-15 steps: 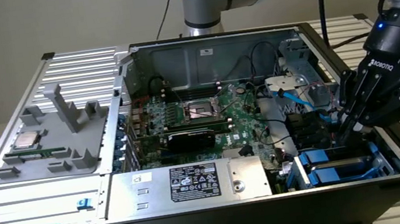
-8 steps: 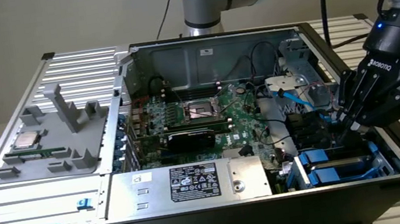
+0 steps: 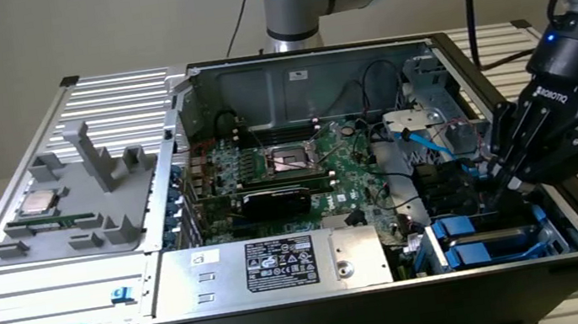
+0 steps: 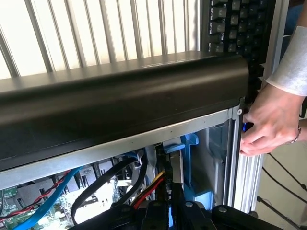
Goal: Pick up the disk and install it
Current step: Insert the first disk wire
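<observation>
Counting, we find one gripper (image 3: 499, 183) lowered into the one open computer case (image 3: 300, 75), just above two blue-railed carriers (image 3: 460, 228) in its corner bay, where the disk (image 4: 188, 146) sits. We cannot tell its grip. One hand (image 4: 268, 122) is just beyond the case.

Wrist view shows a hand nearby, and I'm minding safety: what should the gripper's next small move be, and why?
Probably pause where it is. A person's hand is just past the computer case's corner, while the gripper sits low inside it, beside the blue drive carriers. Any motion there risks a bump or a pinch.
</observation>
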`<control>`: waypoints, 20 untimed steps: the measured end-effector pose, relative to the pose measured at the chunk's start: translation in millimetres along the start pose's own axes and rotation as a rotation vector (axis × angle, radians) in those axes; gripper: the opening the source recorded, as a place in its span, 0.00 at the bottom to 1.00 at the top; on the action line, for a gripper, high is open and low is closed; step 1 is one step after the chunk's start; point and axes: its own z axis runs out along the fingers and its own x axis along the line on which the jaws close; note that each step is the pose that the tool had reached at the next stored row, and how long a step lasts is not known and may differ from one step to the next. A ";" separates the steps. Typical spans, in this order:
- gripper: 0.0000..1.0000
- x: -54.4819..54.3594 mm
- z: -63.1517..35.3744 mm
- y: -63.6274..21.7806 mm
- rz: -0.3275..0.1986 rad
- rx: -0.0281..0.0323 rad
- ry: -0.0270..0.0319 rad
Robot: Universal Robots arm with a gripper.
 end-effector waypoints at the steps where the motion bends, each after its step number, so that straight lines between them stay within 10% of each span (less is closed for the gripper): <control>1: 0.16 -0.2 0.0 0.2 0.000 0.0000 0.0000; 12: 0.16 -1.4 0.0 2.1 -0.001 0.0003 0.0027; 20: 0.16 -3.6 1.6 4.1 -0.011 0.0029 0.0256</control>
